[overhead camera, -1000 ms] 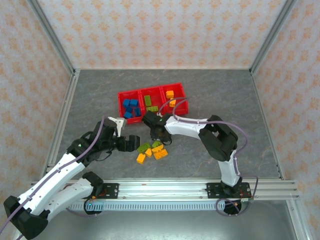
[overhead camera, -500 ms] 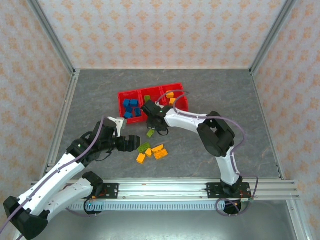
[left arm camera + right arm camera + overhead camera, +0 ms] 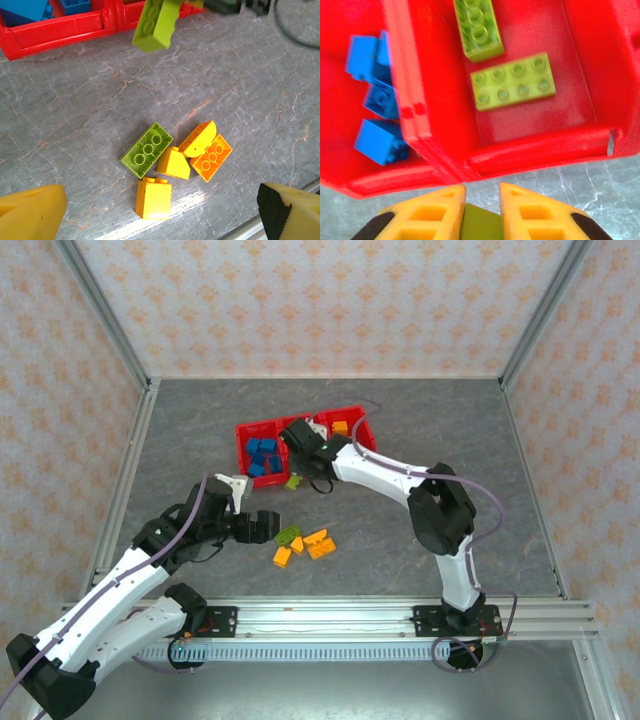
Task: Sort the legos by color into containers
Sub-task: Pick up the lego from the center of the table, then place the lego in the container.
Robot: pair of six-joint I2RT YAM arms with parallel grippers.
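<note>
Just outside the near wall of the red tray [image 3: 55,30], about where its left and middle bins meet, the right hand [image 3: 482,194] is pinched narrow on a held lime brick [image 3: 480,227], with its yellow fingers [image 3: 530,220] pressing it from both sides. Seen from the left wrist camera, that brick hangs tilted, clear of the grey marbled tabletop [image 3: 450,420], and overlaps the tray's front wall.

Inside the tray, the left bin [image 3: 380,182] holds several blue bricks [image 3: 375,100]. The middle bin [image 3: 535,135] holds two lime green bricks [image 3: 512,80] lying flat and apart from each other. The right bin [image 3: 358,418] holds orange-yellow bricks [image 3: 340,427].

Nearer the arms, a small cluster lies on the tabletop, apart from the tray:
- a loose lime brick [image 3: 146,150]
- a yellow wedge [image 3: 173,164] touching it
- a yellow curved piece [image 3: 197,138] against an orange flat brick [image 3: 211,157]
- an orange-yellow block [image 3: 153,199] just below the wedge

The left hand [image 3: 270,526] hovers just left of this cluster and stands wide — its yellow fingers [image 3: 30,212] sit far apart at the bottom corners of its own wrist view.
</note>
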